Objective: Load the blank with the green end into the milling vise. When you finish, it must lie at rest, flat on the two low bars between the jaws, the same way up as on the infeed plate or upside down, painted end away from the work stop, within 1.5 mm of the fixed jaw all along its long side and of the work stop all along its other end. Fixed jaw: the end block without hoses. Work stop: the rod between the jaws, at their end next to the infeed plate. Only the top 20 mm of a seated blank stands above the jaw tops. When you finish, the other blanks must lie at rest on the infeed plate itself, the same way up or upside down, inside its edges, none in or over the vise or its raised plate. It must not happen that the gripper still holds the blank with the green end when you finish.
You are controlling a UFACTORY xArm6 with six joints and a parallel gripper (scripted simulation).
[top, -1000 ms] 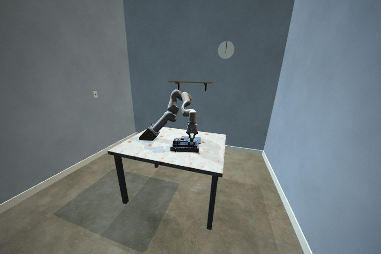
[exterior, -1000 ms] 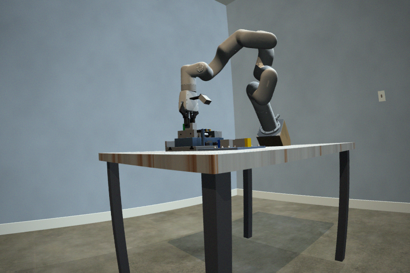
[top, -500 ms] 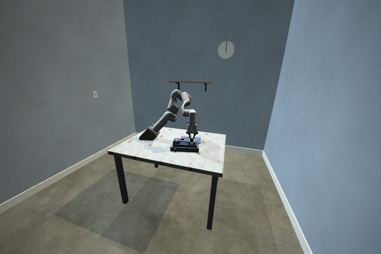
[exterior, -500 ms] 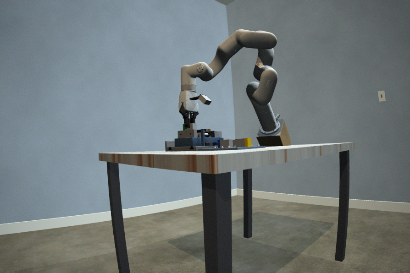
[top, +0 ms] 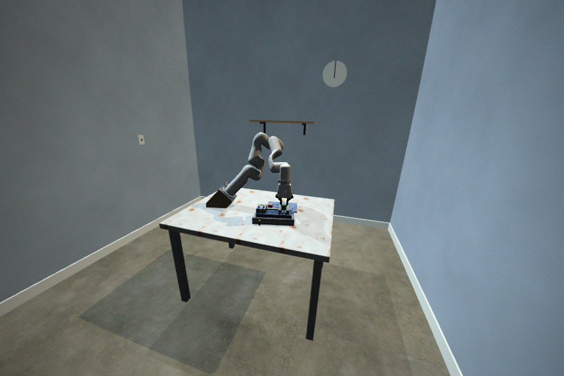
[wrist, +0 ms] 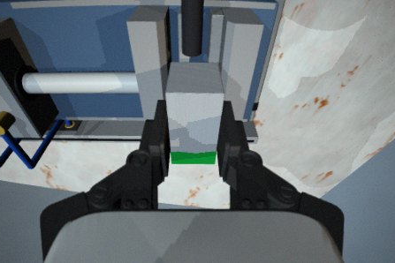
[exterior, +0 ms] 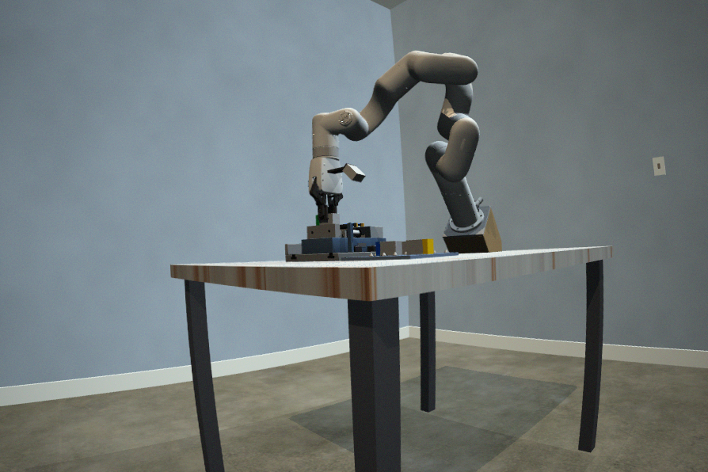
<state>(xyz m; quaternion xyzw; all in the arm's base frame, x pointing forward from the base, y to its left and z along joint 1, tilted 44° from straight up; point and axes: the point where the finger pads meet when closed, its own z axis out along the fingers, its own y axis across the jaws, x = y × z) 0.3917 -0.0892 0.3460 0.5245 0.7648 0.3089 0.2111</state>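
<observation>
My gripper (wrist: 193, 117) is shut on the grey blank with the green end (wrist: 193, 90). I hold it by its long sides, pointing straight down over the vise. The green end (wrist: 193, 157) faces away from the dark work stop rod (wrist: 192, 26). The blank sits between the two grey jaws: the moving jaw (wrist: 148, 48) on the left, on its white ram (wrist: 79, 82), and the fixed jaw (wrist: 243, 48) on the right. In the exterior view the gripper (exterior: 326, 214) stands just above the jaw tops (exterior: 321, 230). I cannot tell whether the blank touches the low bars.
Blue hoses (wrist: 13, 150) and a yellow knob (wrist: 1, 122) lie left of the vise. Other blanks lie on the infeed plate beside the vise, one with a yellow end (exterior: 419, 245) and one with a red end (top: 272, 204). The arm's base (exterior: 473, 236) stands behind.
</observation>
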